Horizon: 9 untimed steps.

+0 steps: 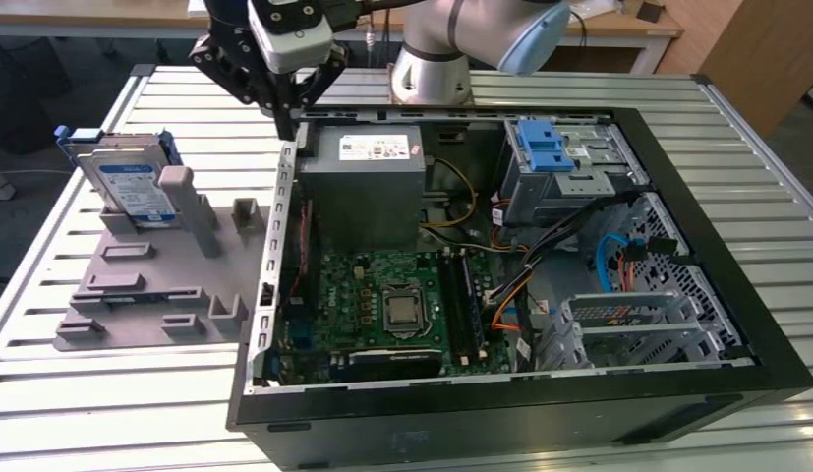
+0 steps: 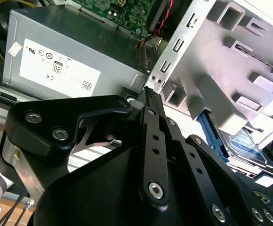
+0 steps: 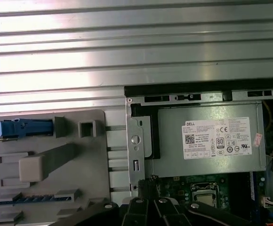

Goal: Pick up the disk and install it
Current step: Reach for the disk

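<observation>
Gripper, fingers pressed together on nothing, hangs over the case's wall at eleven o'clock in the exterior view; the disk stands upright in the holder at nine o'clock.

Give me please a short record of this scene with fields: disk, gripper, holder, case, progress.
disk: upright in the grey holder, at the exterior view's left of the case
gripper: shut, empty, at the case's wall beside the power supply, apart from the disk
grey holder: on the slatted table, beside the case
case: open, motherboard showing
progress: disk not yet picked up
</observation>
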Motion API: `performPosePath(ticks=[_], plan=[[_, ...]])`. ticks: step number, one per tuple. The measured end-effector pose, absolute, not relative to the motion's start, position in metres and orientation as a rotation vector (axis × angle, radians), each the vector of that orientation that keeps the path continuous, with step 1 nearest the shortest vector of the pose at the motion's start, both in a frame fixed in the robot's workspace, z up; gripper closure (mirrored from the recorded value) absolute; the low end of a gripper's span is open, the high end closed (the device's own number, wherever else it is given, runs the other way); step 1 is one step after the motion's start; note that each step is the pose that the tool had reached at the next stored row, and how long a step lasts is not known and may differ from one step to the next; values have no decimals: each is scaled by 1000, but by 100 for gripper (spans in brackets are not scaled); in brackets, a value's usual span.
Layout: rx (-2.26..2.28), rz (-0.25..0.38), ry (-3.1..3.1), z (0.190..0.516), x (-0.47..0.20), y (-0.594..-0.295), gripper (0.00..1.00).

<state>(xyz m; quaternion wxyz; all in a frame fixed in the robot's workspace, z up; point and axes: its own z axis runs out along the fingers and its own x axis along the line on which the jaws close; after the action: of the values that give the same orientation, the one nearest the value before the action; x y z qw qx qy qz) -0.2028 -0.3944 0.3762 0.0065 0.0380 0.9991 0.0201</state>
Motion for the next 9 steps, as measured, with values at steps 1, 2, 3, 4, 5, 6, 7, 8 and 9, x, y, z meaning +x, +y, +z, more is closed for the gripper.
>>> performPosePath(ticks=[1, 2, 3, 4, 5, 6, 7, 8, 9], plan=[[119, 63, 3126, 376, -204, -394, 89], [119, 63, 3127, 376, -205, -394, 89], [119, 63, 3127, 376, -207, -394, 89], [119, 63, 3128, 376, -208, -394, 89], [119, 63, 3128, 376, -209, -394, 89], [119, 63, 3129, 376, -211, -393, 89], [119, 63, 3130, 376, -212, -393, 89], [119, 63, 3130, 376, -213, -393, 89], [119, 63, 3130, 376, -215, -393, 89]])
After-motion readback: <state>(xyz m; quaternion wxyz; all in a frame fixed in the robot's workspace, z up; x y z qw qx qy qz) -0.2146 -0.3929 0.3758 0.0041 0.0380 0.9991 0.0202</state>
